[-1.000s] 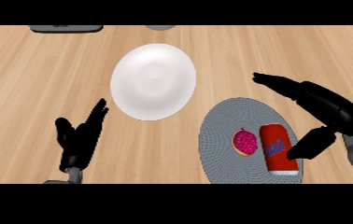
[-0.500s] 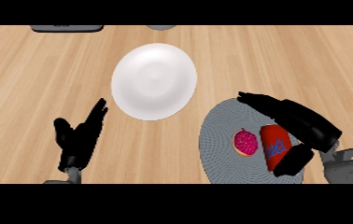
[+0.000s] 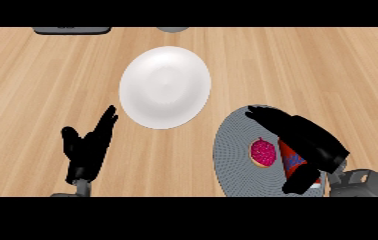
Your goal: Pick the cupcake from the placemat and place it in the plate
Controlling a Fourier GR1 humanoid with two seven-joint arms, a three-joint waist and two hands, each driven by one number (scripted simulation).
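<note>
A pink-frosted cupcake [image 3: 262, 152] sits on the round grey placemat [image 3: 232, 149] at the lower right. My right hand [image 3: 306, 141] hovers over it, open, fingers stretched toward the mat's upper left and the thumb hanging down at the right; it partly covers a red can [image 3: 292, 160] lying just right of the cupcake. The white plate [image 3: 165, 86] lies above and to the left of the mat, with nothing on it. My left hand [image 3: 85, 149] rests open at the lower left, fingers up.
The wooden counter [image 3: 310, 69] stretches around the plate and mat. A dark grey object [image 3: 71, 30] and a small grey one [image 3: 173, 29] sit at the far edge.
My right hand has moved left and down from the mat's right side to above the cupcake and the can. The left hand, plate and cupcake have stayed where they were.
</note>
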